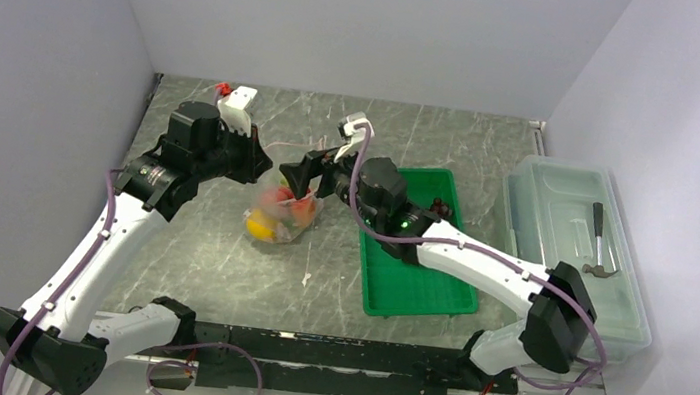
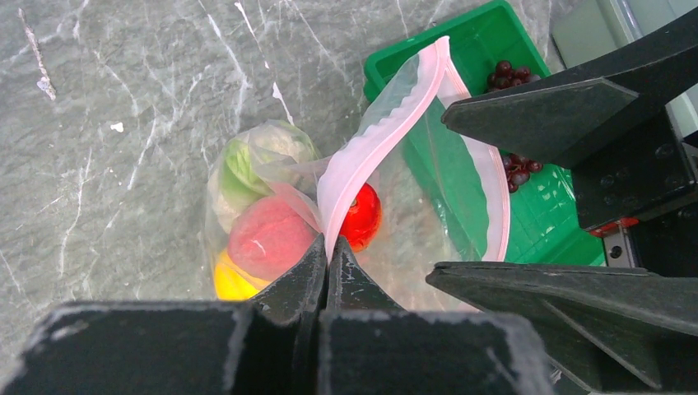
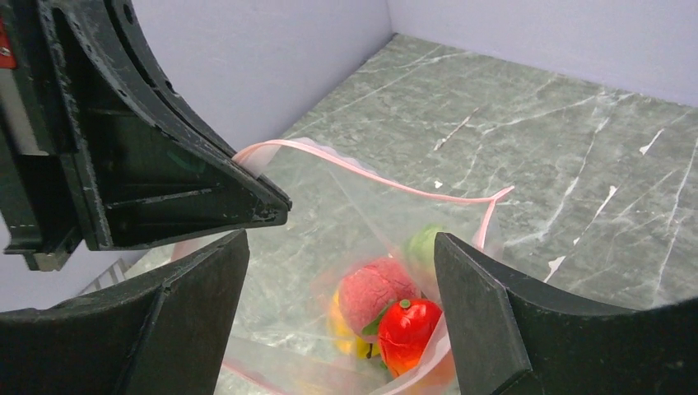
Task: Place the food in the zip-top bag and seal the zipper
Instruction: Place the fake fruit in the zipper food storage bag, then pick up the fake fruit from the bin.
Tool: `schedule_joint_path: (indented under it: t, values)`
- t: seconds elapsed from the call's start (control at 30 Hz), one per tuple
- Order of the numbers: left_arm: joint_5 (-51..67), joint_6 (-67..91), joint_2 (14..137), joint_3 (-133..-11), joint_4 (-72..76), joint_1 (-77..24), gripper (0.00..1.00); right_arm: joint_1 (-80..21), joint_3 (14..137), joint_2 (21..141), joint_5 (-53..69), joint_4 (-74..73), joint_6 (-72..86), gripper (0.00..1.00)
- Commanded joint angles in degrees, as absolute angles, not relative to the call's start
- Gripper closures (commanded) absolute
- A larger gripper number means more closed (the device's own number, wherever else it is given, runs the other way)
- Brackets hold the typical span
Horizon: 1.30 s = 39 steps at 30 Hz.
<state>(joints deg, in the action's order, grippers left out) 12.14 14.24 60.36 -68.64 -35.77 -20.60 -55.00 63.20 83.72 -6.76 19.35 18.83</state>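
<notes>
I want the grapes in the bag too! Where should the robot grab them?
Pinch across the middle of the grape bunch, coming straight down with the open right gripper. It lies low in the green tray, close to a wall, so a sideways reach would likely bump.

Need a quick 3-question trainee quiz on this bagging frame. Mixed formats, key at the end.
1. True or false: the grape bunch is already inside the zip-top bag.
2. Which gripper pinches the pink zipper? A) left gripper B) right gripper C) both
3. Fill in: the right gripper's jaws stand ____ over the bag's mouth.

Key:
1. False. The grapes lie in the green tray.
2. A
3. open
</notes>
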Motion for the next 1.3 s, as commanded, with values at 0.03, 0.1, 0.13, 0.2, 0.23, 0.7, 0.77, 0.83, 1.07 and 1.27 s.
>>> schedule_joint_path:
  t: [0.03, 0.1, 0.13, 0.2, 0.23, 0.7, 0.77, 0.83, 1.07, 1.27]
  values:
    - [12.59, 13.32, 59.68, -68.46, -33.31, -20.65, 1.0, -55.1, 63.5, 78.72, -7.62, 19.59, 18.06, 0.13]
    - [12.49, 13.29, 59.73, -68.4, -33.31, -20.65, 1.0, -55.11, 63.54, 77.06, -8.81, 18.14, 17.53, 0.13]
    - [12.55, 13.27, 59.76, -68.39, -33.31, -20.65, 1.0, -55.11, 63.98, 76.39, -9.78, 16.6, 17.39, 0.13]
    - [12.65, 13.27, 59.85, -68.43, -33.31, -20.65, 1.0, -55.11, 64.5, 74.95, -11.42, 13.85, 16.57, 0.13]
    - [12.58, 13.27, 59.92, -68.4, -33.35, -20.65, 1.0, -55.11, 64.54, 73.83, -12.11, 12.8, 16.27, 0.13]
    - [11.98, 13.11, 60.18, -68.26, -33.36, -20.65, 1.0, -54.89, 65.94, 62.85, -19.91, -12.25, 15.6, 0.13]
    - [11.87, 13.11, 60.2, -68.27, -33.41, -20.65, 1.0, -54.72, 65.44, 61.93, -19.91, -15.85, 15.6, 0.13]
    - [11.86, 13.1, 60.27, -68.23, -33.48, -20.65, 1.0, -54.6, 64.66, 61.1, -19.91, -19.21, 15.6, 0.13]
    - [11.61, 13.02, 60.36, -68.12, -33.48, -20.65, 1.0, -52.86, 61.3, 59.9, -19.91, -28.82, 15.6, 0.13]
    - [11.68, 12.95, 60.71, -68.24, -33.57, -20.65, 1.0, -46.66, 58.81, 61.45, -19.91, -35.08, 15.6, 0.13]
